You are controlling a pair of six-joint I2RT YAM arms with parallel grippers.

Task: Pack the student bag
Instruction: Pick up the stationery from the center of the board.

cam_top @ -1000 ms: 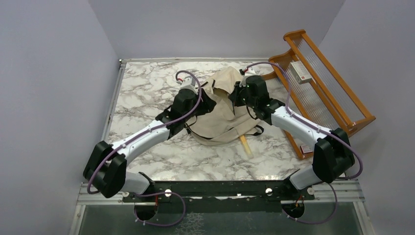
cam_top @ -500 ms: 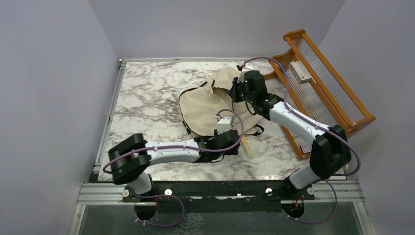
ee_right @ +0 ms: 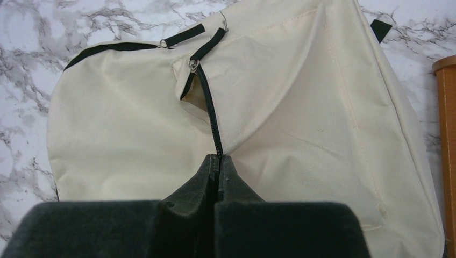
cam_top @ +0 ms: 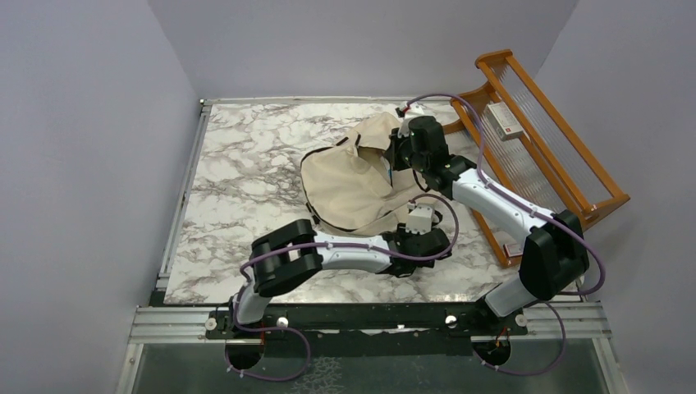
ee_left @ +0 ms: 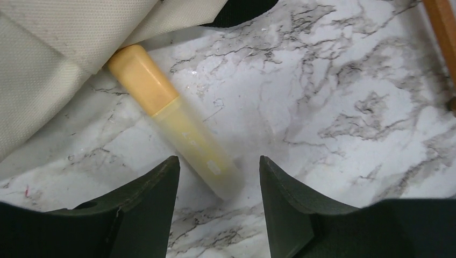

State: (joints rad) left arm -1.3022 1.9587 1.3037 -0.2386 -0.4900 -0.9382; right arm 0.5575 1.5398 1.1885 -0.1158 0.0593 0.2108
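Observation:
The student bag point(cam_top: 349, 185) is a beige backpack with black zippers, lying flat mid-table. My right gripper point(cam_top: 387, 160) is at its right top edge. In the right wrist view it point(ee_right: 218, 161) is shut on the bag's black zipper line, with the bag point(ee_right: 123, 129) spread beyond it. My left gripper point(cam_top: 420, 246) is low over the table just right of the bag's front edge. In the left wrist view it point(ee_left: 215, 172) is open, and the pale end of a yellow-orange marker point(ee_left: 172, 121) lies between its fingertips. The marker's orange cap touches the bag's edge point(ee_left: 54, 48).
A wooden rack point(cam_top: 574, 176) leans at the right edge of the table, with a white box point(cam_top: 502, 121) on it. A small box point(cam_top: 510, 246) lies under its near end. A corner of the rack point(ee_left: 443, 32) shows in the left wrist view.
My left arm left the bag's left side and swung across the front to the right, coming down over the marker. My right gripper kept its hold on the bag's zipper.

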